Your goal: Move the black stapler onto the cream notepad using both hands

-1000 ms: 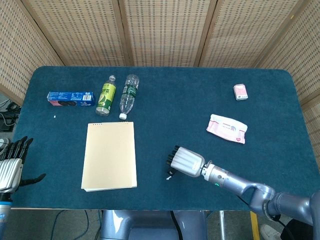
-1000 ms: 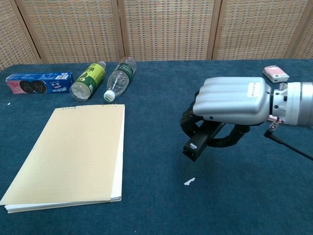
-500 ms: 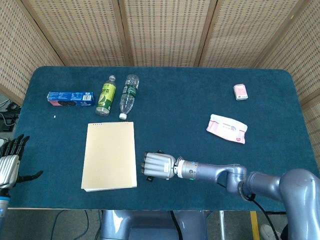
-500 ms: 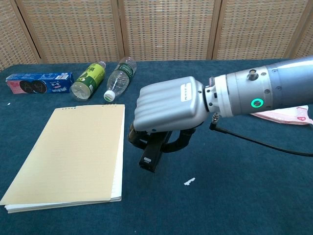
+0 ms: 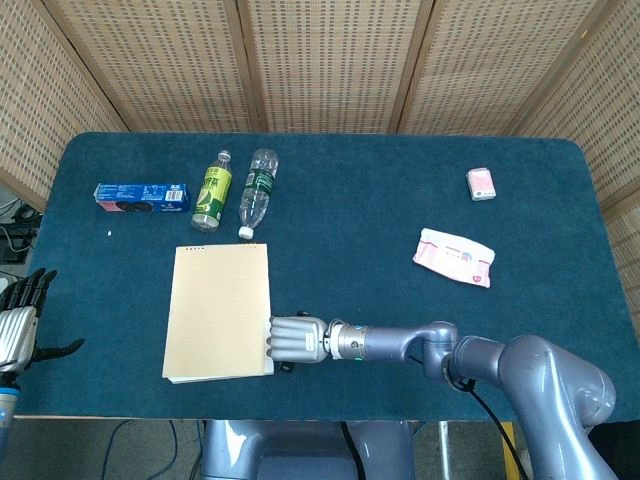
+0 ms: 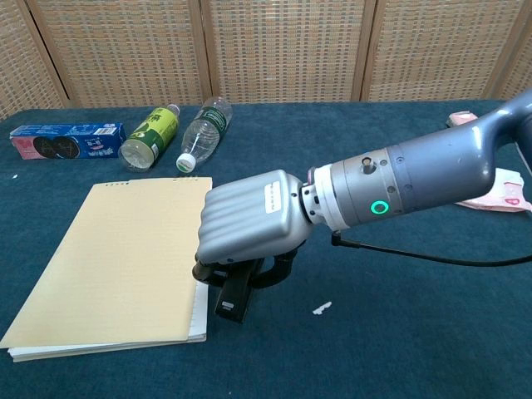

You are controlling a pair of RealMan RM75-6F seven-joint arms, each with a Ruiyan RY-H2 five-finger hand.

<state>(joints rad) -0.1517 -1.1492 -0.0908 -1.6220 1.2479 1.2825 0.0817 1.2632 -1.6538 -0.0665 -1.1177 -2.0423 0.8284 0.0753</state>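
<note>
Overhead, in the head view, the right hand (image 5: 295, 340) sits at the near right edge of the cream notepad (image 5: 218, 310), its back up and fingers curled under. Only a sliver of the black stapler (image 5: 285, 366) shows at its near side. The left hand (image 5: 20, 325) hangs at the far left edge of the picture, off the table (image 5: 400, 200), with fingers apart and nothing in it. Beyond the notepad lie a green bottle (image 5: 212, 190), a clear bottle (image 5: 257, 190) and a blue packet (image 5: 142, 196); to the right are a pink tissue pack (image 5: 455, 256) and a small pink box (image 5: 481, 183).

Lower down, the chest view shows the right hand (image 6: 249, 224) grasping the black stapler (image 6: 235, 295) from above, fingers wrapped around it. The stapler pokes out below the hand toward the near side, just beside the right edge of the cream notepad (image 6: 116, 258), with the hand overlapping that edge. Whether the stapler touches the notepad cannot be told. A white scrap (image 6: 321, 308) lies on the cloth to the right of the stapler. The left hand is not in this view.
</note>
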